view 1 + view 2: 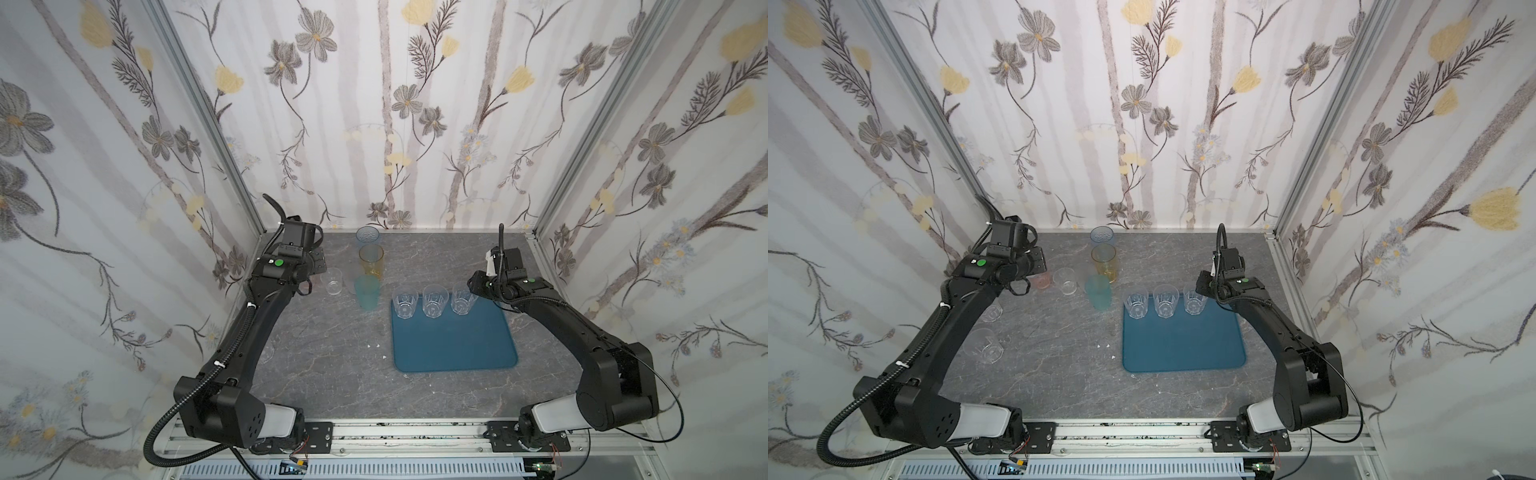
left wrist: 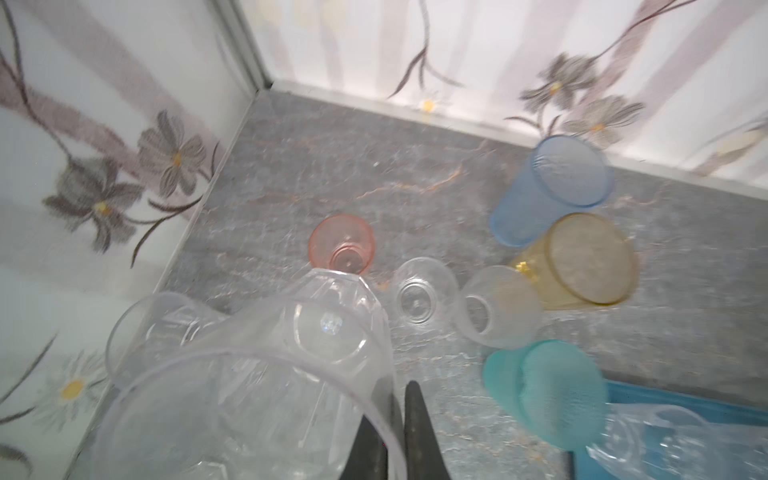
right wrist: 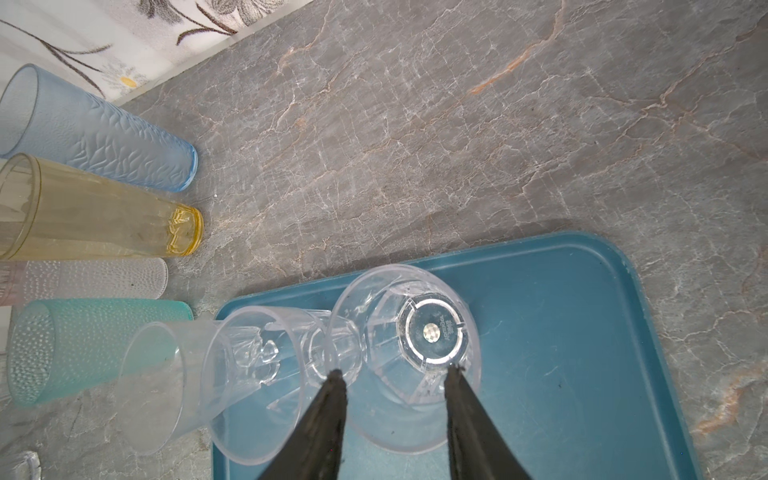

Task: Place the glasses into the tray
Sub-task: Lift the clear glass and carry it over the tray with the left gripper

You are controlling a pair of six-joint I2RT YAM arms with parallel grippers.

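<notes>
Left claw: the left gripper (image 2: 395, 432) is pinched tight on the rim wall of a clear faceted glass (image 2: 257, 374), one finger inside and one outside. In both top views the wrist hides it.
Right claw: the right gripper (image 3: 395, 372) stands part-way apart astride the end glass (image 3: 432, 332) on the tray (image 3: 561, 332). We cannot tell whether it presses the glass or only brackets it.
Where the glasses are: a row of three clear glasses (image 1: 434, 303) stands along the tray's far edge. The others, but for the pinched one, are on the table (image 1: 332, 374) to the left, with the teal glass (image 2: 544, 390) just beside the tray's corner.
Step in hand, as we judge: carry the lifted glass to the tray.
Doing it well: we keep the glass high, because the pink glass (image 2: 341, 245) and the small clear glass (image 2: 419, 295) stand close. A rim pinch lets the glass swing, so we go slowly and keep it upright.
Path: we pass above the teal glass and the frosted glass (image 2: 498, 307), not between them.
Set-down: we aim for bare tray in front of the row, clear of the right arm. We loosen only once the base sits flat.
</notes>
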